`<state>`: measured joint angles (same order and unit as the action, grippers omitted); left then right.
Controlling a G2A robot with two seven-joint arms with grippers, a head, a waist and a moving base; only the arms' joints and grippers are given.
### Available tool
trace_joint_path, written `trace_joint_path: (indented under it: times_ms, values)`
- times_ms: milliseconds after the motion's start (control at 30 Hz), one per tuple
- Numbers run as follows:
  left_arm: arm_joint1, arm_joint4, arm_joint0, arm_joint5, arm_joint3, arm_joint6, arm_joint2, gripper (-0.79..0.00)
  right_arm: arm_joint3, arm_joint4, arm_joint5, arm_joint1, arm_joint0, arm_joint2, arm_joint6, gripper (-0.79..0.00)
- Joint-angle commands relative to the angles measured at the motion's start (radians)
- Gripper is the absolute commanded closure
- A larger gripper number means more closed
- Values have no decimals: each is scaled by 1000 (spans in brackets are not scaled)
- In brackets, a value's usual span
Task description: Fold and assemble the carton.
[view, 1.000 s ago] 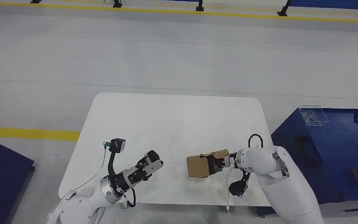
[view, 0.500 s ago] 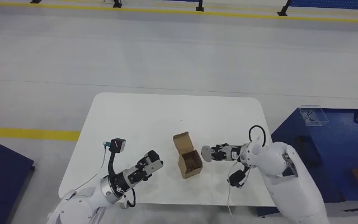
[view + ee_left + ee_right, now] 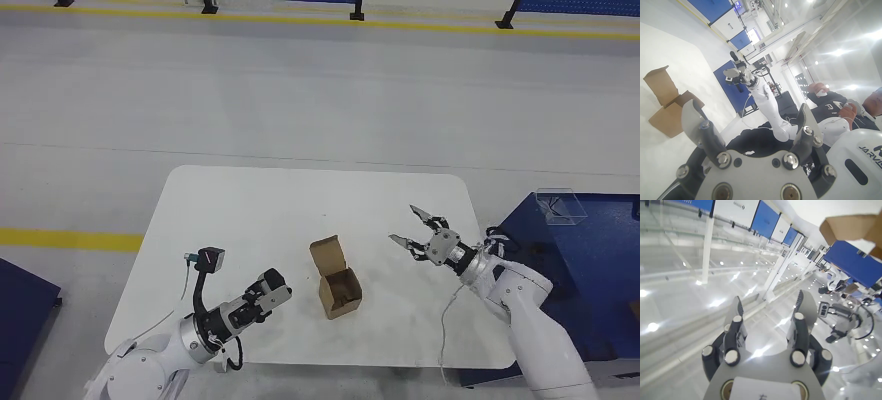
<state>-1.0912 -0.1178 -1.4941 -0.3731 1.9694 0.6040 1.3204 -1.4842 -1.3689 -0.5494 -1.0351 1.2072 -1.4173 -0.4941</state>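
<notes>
**Item: carton (image 3: 340,290), brown card, one.**
Stands upright on the tabletop (image 3: 250,210), in the half nearest the robot. It is about midway between the left and right edges and set back a little from the near edge. The top is open and the hollow inside is visible. The lid flap (image 3: 324,252) stands erect above one wall, on the side turned away from the near edge. Whether the small side flaps are tucked in cannot be told.

**Left jaws.**
Spread wide, holding nothing. Over the near left part of the tabletop, aimed towards the carton, near it but not touching.

**Right jaws.**
Spread wide, holding nothing. Raised over the right part of the tabletop, close to the right edge and well apart from the carton.

**State of work (judgement).**
The body looks squared up and seated on its base, so most of the forming appears done. Closing the top is what seems to remain, and neither arm has yet engaged the lid flap.

**Handling notes for the step in hand (judgement).**
- The card is light and the tabletop smooth, so an unsupported push is likely to slide or tip the box rather than bend the flap.
- One set of jaws should brace a side wall low down before the other touches the lid.
- Press the flap near its free edge, not at the crease, and sweep it over the opening in one arc.
- Narrow the pushing jaws first — wide fingers may snag the rim or crush a wall.
- Check that the side flaps lie inward before the lid comes down.
</notes>
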Motion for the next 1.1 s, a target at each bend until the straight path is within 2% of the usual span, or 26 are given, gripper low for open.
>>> trace_joint_path:
  times_ms: [0, 33, 67, 100, 600, 667, 700, 767, 867, 1000, 1067]
  values:
    - [0, 0, 0, 0, 0, 0, 0, -785, 130, 161, 115, -3, -64, 48, -287, 0]
    - [0, 0, 0, 0, 0, 0, 0, -785, 181, 185, 138, -6, -93, 67, -347, 0]
    - [0, 0, 0, 0, 0, 0, 0, -785, 230, 209, 134, -9, -122, 90, -392, -600]
    - [0, 0, 0, 0, 0, 0, 0, -785, 246, 216, 129, -10, -132, 98, -403, -785]
    - [0, 0, 0, 0, 0, 0, 0, -785, 246, 216, 129, -10, -132, 98, -403, -785]
    - [1, 38, 2, 37, -4, 1, -5, -785, 246, 216, 129, -10, -132, 98, -403, -785]
    - [1, 81, 10, 72, 6, 12, -20, -785, 220, 283, 165, -7, -133, 99, -372, -785]
    - [-1, 237, 42, 185, 13, -35, -40, -785, 156, 501, 245, 6, -121, 110, -318, -785]
    - [-10, 419, 73, 343, 24, -86, -118, -785, 90, 810, 305, 24, -99, 130, -237, -785]
    - [-23, 682, 128, 506, -8, -123, -241, -785, 45, 1130, 377, 37, -81, 176, -166, -785]
    - [-30, 826, 173, 586, -52, -69, -314, -785, 44, 1151, 377, 38, -80, 180, -163, -785]
